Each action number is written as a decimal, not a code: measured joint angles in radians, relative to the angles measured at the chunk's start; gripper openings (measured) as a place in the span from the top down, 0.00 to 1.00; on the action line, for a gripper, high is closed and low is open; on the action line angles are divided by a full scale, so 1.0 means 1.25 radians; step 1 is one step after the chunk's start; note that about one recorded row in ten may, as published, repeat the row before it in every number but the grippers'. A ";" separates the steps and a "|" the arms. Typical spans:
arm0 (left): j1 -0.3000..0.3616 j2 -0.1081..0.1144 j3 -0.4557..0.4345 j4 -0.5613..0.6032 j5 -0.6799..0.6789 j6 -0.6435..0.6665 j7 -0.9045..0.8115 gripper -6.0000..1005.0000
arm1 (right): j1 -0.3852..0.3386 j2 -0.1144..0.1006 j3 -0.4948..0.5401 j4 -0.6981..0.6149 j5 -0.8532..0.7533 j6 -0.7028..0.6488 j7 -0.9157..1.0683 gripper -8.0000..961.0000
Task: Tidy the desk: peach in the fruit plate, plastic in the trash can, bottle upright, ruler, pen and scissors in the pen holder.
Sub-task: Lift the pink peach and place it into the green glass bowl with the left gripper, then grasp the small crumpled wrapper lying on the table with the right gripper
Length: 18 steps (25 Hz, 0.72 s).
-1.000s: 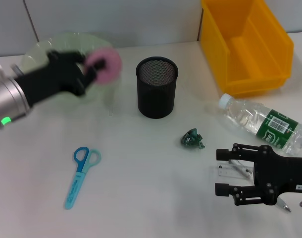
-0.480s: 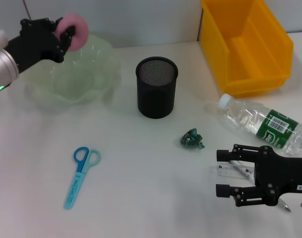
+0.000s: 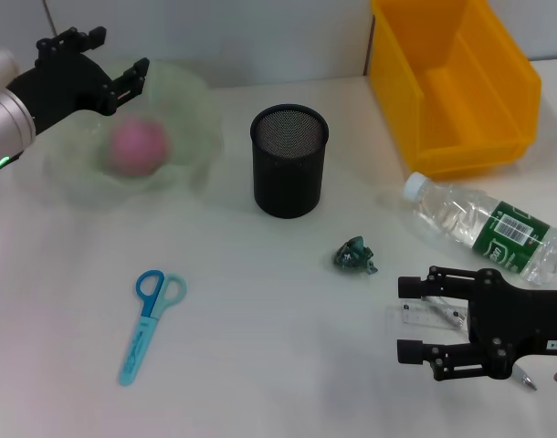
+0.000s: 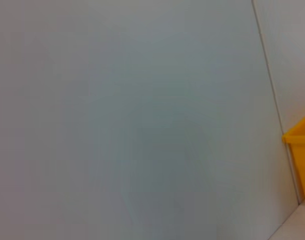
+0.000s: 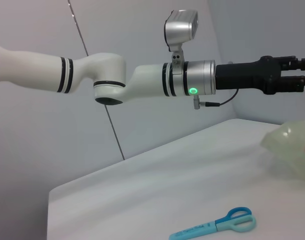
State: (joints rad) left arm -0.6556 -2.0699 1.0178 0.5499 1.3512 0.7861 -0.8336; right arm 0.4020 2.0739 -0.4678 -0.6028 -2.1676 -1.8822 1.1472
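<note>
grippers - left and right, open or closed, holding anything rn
Left gripper: open, empty, above the fruit plate.
Right gripper: open, empty, low over the desk.

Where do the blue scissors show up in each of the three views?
Head view: the scissors lie flat on the table, near left, in front of the fruit plate.
Left wrist view: not in it; only wall and a yellow corner.
Right wrist view: along the bottom edge, lying on the table.
Shared landmark: the fruit plate, at the right edge of the right wrist view.
</note>
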 joint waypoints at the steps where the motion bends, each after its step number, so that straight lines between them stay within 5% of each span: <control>1: 0.000 0.001 -0.001 0.001 0.000 0.001 -0.001 0.46 | 0.000 0.000 0.000 0.000 0.000 0.000 0.000 0.18; 5: 0.001 0.002 -0.005 0.002 0.000 -0.001 -0.003 0.22 | 0.001 0.000 0.000 0.000 0.000 0.000 0.000 0.19; 9: 0.010 0.003 -0.002 0.009 0.000 0.033 -0.021 0.21 | -0.001 0.000 0.003 0.000 0.001 0.000 0.000 0.19; 10: 0.040 0.006 0.003 0.021 0.005 0.150 -0.043 0.21 | -0.003 0.001 0.011 0.000 0.004 0.002 0.001 0.19; 13: 0.051 0.007 0.006 0.023 0.007 0.194 -0.047 0.21 | -0.004 0.001 0.023 0.000 0.006 0.009 0.002 0.19; 14: 0.083 0.009 0.013 0.030 0.011 0.299 -0.063 0.21 | -0.005 0.001 0.027 0.000 0.006 0.011 0.003 0.19; 18: 0.150 0.010 0.018 0.034 0.054 0.452 -0.076 0.20 | -0.006 0.001 0.053 -0.003 0.007 0.013 0.019 0.19</control>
State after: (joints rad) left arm -0.4678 -2.0569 1.0408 0.5919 1.4190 1.3514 -0.9280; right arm 0.3941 2.0747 -0.4017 -0.6063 -2.1594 -1.8657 1.1712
